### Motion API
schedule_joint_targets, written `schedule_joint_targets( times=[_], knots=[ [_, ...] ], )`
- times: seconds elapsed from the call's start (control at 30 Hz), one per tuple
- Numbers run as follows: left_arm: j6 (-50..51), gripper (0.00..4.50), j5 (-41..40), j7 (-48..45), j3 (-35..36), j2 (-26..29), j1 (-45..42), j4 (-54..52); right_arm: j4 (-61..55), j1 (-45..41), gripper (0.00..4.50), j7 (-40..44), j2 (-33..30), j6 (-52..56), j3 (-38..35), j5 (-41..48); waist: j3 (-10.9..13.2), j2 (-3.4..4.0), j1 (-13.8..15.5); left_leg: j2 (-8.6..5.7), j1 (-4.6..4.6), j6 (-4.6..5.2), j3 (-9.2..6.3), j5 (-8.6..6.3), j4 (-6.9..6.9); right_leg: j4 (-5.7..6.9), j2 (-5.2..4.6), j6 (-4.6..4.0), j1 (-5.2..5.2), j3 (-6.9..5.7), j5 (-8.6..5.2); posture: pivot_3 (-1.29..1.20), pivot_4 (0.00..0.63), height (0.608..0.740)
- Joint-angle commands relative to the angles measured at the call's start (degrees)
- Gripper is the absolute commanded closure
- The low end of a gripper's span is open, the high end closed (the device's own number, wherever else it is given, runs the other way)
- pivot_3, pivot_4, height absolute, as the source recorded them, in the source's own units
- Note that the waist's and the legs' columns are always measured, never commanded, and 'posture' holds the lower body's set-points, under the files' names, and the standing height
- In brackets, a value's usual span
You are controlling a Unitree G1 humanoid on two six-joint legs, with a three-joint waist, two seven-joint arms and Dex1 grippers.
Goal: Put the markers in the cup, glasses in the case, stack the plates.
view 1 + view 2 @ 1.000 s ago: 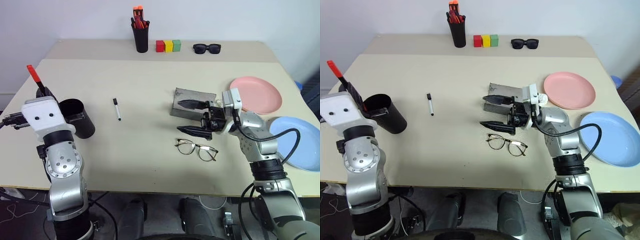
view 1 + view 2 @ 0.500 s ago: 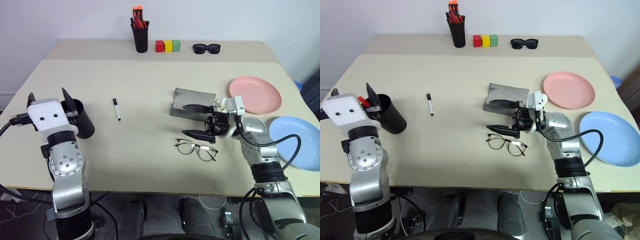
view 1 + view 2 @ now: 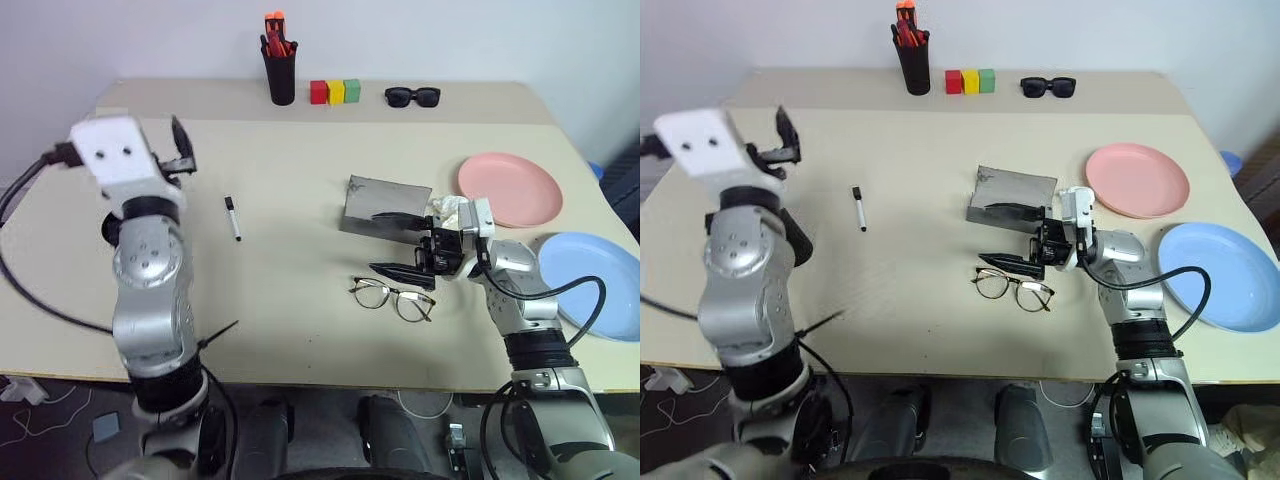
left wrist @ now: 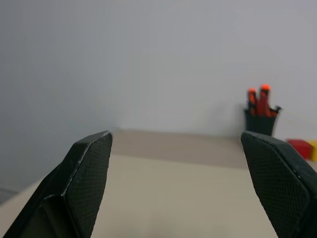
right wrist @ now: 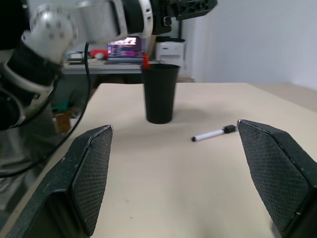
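Left claw [image 4: 174, 188] is raised, jaws apart and empty, above the cup [image 5: 160, 92]; right claw [image 3: 1018, 240], jaws apart, hovers over the glasses [image 3: 1014, 288], frame centre, apparently to pick them up.

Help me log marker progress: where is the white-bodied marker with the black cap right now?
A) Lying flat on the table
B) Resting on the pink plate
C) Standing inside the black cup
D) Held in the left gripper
A: the white-bodied marker lies flat on the bare table, apart from the cup, while the left gripper stands open and empty.
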Motion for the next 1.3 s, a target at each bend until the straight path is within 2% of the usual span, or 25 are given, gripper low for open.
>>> schedule_joint_targets(
  times=[0.03,0.17,0.3,0.47,0.63,0.73,1.0,1.3],
  knots=[
    [10.7,0.28,-1.0,4.0,3.8,-3.3,-9.6,4.6,0.4,-0.7,0.37,0.5,-0.5,-1.5,-1.3,-0.1,0.0,-0.04,0.1,0.0,0.0,0.0,-0.01,0.0,0.01,0.01,0.0,0.01,0.01,0.0,0.0,0.0,0.15,0.74],
    [21.9,0.28,-0.1,9.7,9.7,-7.2,-21.0,13.7,0.7,-0.2,0.37,0.5,-0.7,-2.2,-1.6,-0.6,0.1,-0.19,0.1,-0.01,-0.02,-0.01,-0.05,0.0,0.03,0.0,0.0,0.03,0.02,-0.03,-0.01,0.0,0.15,0.74],
    [28.6,0.28,-0.2,12.0,14.3,-6.2,-30.1,27.2,-0.3,0.8,0.37,-0.1,-0.9,-2.3,-1.9,-0.5,0.1,-0.21,0.0,-0.02,-0.02,-0.02,-0.05,0.01,-0.04,-0.01,0.0,0.07,-0.03,-0.02,-0.03,0.0,0.15,0.74],
    [28.6,0.28,-1.7,13.0,18.9,-2.9,-38.0,44.6,-1.6,1.6,0.37,-0.8,-0.8,-2.0,-1.9,-0.5,0.1,-0.22,-0.1,-0.02,-0.03,-0.06,-0.05,0.03,-0.05,0.07,0.0,0.07,-0.08,-0.03,-0.03,0.0,0.15,0.74],
    [25.3,0.28,-2.9,13.1,19.4,2.4,-44.4,63.1,-4.8,3.0,0.37,-3.2,-0.7,-1.3,-2.0,-0.3,0.2,-0.23,0.0,-0.02,-0.05,-0.11,-0.06,0.06,-0.08,0.09,0.0,0.07,-0.13,-0.03,-0.03,0.0,0.15,0.74],
    [24.0,0.28,-3.9,13.7,20.0,4.6,-46.7,70.6,-7.5,4.0,0.37,-5.0,-0.8,-0.1,-1.8,-0.1,0.2,-0.24,0.0,-0.02,-0.06,-0.12,-0.05,0.06,-0.1,0.09,-0.01,0.08,-0.17,-0.03,-0.03,0.0,0.15,0.74],
    [21.2,0.28,-7.6,15.2,21.4,7.7,-48.9,83.2,-12.0,5.2,0.37,-8.0,-1.1,2.8,-1.8,0.2,0.2,-0.24,0.0,-0.02,-0.08,-0.15,-0.05,0.08,-0.11,0.14,-0.01,0.08,-0.2,-0.02,-0.03,0.0,0.15,0.74],
    [21.5,0.28,-9.6,17.9,21.0,7.2,-46.3,83.2,-6.1,5.3,0.37,-7.4,-2.4,-0.5,-0.8,-4.4,0.2,-0.25,0.0,-0.02,-0.11,-0.15,-0.05,0.08,-0.11,0.14,-0.02,0.08,-0.23,-0.02,-0.02,0.0,0.15,0.74]
  ],
)
